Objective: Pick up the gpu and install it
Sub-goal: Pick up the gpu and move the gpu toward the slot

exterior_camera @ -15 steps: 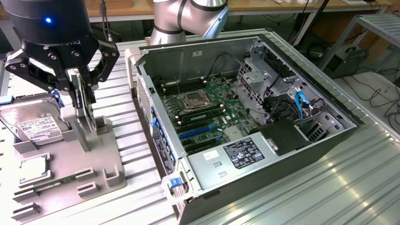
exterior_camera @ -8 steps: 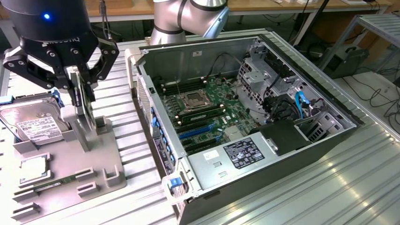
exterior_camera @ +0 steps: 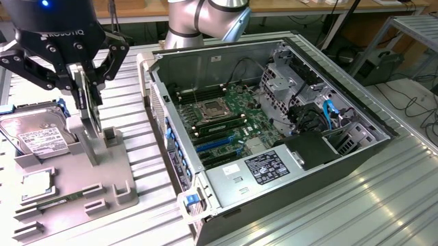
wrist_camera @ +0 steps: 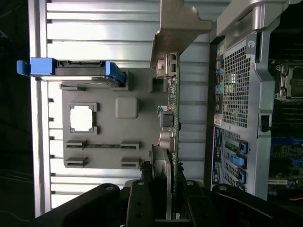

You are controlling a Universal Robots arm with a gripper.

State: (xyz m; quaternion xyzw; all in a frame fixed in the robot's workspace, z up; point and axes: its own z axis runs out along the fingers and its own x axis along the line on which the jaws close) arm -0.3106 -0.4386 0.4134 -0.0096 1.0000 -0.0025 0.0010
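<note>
The gpu (exterior_camera: 89,110) stands upright and edge-on over the grey holder plate (exterior_camera: 102,169) at the exterior view's left. My gripper (exterior_camera: 85,87) comes down on it from above, its black fingers shut on the card's top edge. In the wrist view the gpu (wrist_camera: 171,118) runs as a thin green edge away from my gripper (wrist_camera: 165,189), ending in its silver bracket (wrist_camera: 177,28). I cannot tell whether the card's lower edge still rests in the holder. The open computer case (exterior_camera: 226,48) lies to the right, its motherboard (exterior_camera: 226,120) and blue slots (exterior_camera: 212,146) exposed.
A silver hard drive (exterior_camera: 34,136) with blue rails leans on the holder's left side, also seen in the wrist view (wrist_camera: 71,71). A square processor (wrist_camera: 81,118) and a narrow memory stick (wrist_camera: 99,145) lie on the holder plate (wrist_camera: 109,132). The table is ribbed aluminium (exterior_camera: 356,205).
</note>
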